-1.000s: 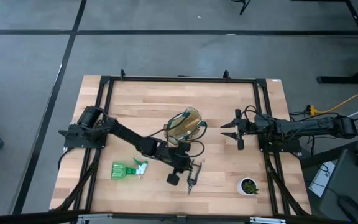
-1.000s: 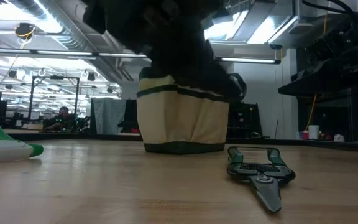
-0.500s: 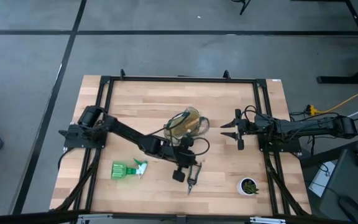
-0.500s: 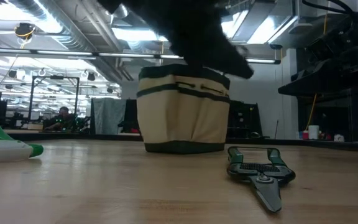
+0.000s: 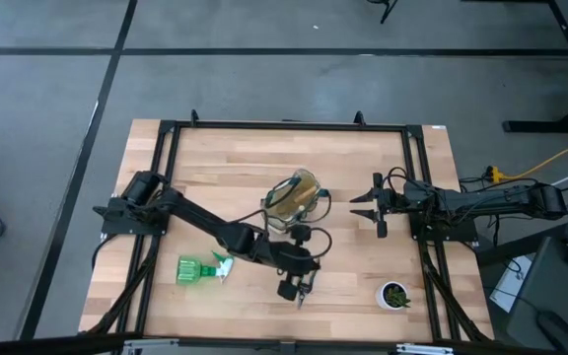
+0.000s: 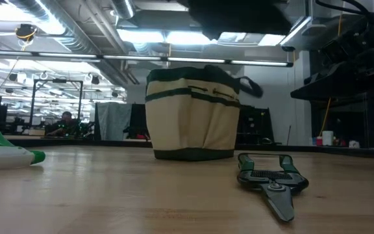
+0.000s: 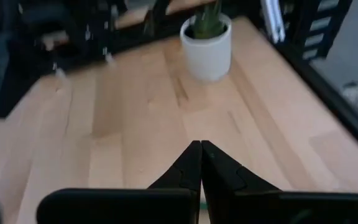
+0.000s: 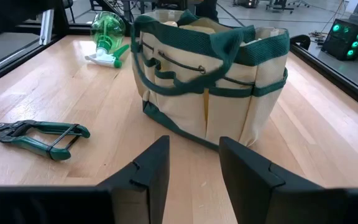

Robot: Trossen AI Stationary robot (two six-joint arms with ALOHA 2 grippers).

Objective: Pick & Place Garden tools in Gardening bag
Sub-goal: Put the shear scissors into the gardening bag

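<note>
The cream gardening bag (image 5: 294, 197) with green trim stands upright at the table's middle; it also shows in the right wrist view (image 8: 210, 74) and the low view (image 6: 193, 110). The pruning shears (image 5: 306, 290) lie flat in front of it (image 6: 271, 183) (image 8: 39, 132). The green spray bottle (image 5: 201, 268) lies on its side at the near left (image 8: 107, 31). My left gripper (image 7: 201, 148) is shut and empty, above the shears (image 5: 300, 279). My right gripper (image 5: 356, 207) waits open to the right of the bag (image 8: 194, 155). The rake and trowel do not show plainly.
A small white pot with a green plant (image 5: 394, 294) stands at the near right; it shows ahead of my left gripper (image 7: 209, 38). A black frame (image 5: 284, 126) runs around the table. Bare wood lies between the bag and the near edge.
My left arm has swung away from the front of the bag, up and a little to the right, coming over the shears. In the low view it has risen clear of the bag's front. The shears, the bottle and my right arm have kept still.
</note>
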